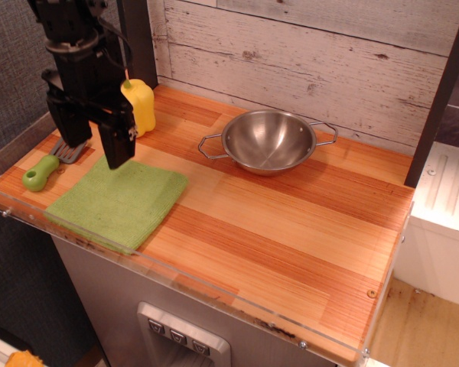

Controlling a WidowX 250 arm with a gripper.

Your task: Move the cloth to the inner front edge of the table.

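Note:
The lime-green cloth (122,200) lies flat at the front left of the wooden table (291,229), its front edge close to the clear acrylic rim. My black gripper (94,150) hangs just above the cloth's back left part. Its two fingers (117,139) point down with a gap between them and nothing in it. The cloth is not held.
A green-handled spatula (43,171) lies left of the cloth. A yellow bell pepper (141,104) stands behind the gripper. A steel bowl (268,141) with handles sits at the back middle. A white plank wall runs along the back.

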